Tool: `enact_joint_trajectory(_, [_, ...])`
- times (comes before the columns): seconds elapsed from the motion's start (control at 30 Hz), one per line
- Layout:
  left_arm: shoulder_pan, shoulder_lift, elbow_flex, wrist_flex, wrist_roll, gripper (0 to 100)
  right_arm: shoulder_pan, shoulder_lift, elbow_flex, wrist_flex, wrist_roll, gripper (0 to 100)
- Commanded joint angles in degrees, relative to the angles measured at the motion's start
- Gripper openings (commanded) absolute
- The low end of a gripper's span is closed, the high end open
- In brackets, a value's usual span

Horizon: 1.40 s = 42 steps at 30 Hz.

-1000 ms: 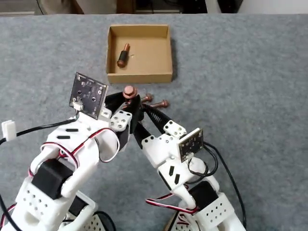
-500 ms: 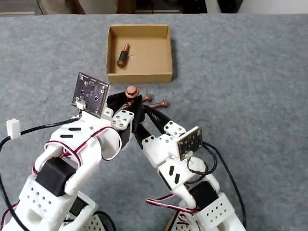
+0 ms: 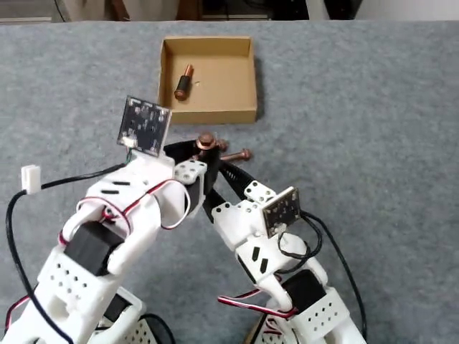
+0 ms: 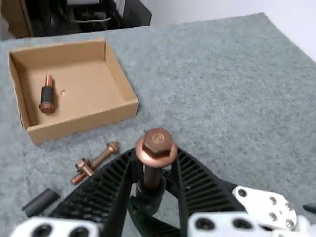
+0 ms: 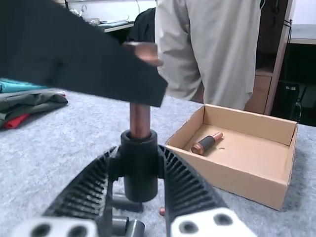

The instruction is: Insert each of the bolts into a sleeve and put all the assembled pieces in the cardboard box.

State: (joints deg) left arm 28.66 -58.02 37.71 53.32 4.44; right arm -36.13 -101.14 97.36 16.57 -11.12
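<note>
Bolt (image 4: 156, 145) and sleeve (image 5: 140, 165) meet between my two claws, just in front of the cardboard box (image 3: 208, 115). My left claw (image 4: 153, 168) has opened around the shaft of the copper bolt, which stands head up. My right claw (image 5: 139, 170) is pressed onto the black sleeve below it. The shaft is in the sleeve's mouth, but a good length of it stands bare above, so I judge this pair only partly joined.

One finished piece (image 3: 183, 82) lies in the box. On the table (image 3: 358, 107) two loose bolts (image 4: 106, 152) lie close together near the box's front wall, with a loose sleeve (image 4: 39, 202) not far off. Those are left to pair up and box, after this one.

How deep the shaft sits inside the sleeve is hidden. Under my right claw there seem to be one or two more sleeves, but they are cut off and I can't count them.
</note>
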Motion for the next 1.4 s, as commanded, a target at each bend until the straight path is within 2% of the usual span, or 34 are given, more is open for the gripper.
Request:
enact_joint_trajectory(0.0, [-0.53,3.03,-6.95,2.37,1.76,12,-0.57,-1.27,-0.31,-0.18,1.32,0.2])
enact_joint_trajectory(0.23, [-0.62,4.53,-13.45,10.81,1.67,12,-0.57,-1.27,-0.31,-0.18,2.37,0.2])
enact_joint_trajectory(0.4, [-0.62,4.79,-16.62,18.55,0.62,17,-0.4,-1.1,-0.31,-0.18,2.37,0.2])
enact_joint_trajectory(0.67, [-1.32,4.44,-19.69,19.69,0.18,16,-0.31,-1.01,-0.31,-0.18,2.37,0.2])
enact_joint_trajectory(0.8, [-9.67,4.18,-22.15,19.78,-0.26,15,-0.22,-0.66,-0.84,-0.09,2.64,0.2])
enact_joint_trajectory(0.97, [-25.58,4.18,-20.04,19.43,-9.41,1,4.35,-0.66,-1.36,-0.26,6.95,0.2])
enact_joint_trajectory(1.03, [-30.24,4.18,-17.67,19.69,-10.9,3,6.02,-0.66,-3.3,0.0,7.47,0.2])
enact_joint_trajectory(1.2, [-37.36,4.18,-11.78,19.78,-11.25,2,6.55,2.95,-12.18,3.25,7.56,0.2])
enact_joint_trajectory(1.37, [-38.68,4.09,-8.26,19.78,-11.25,2,7.87,18.24,-20.26,-0.18,7.38,0.2])
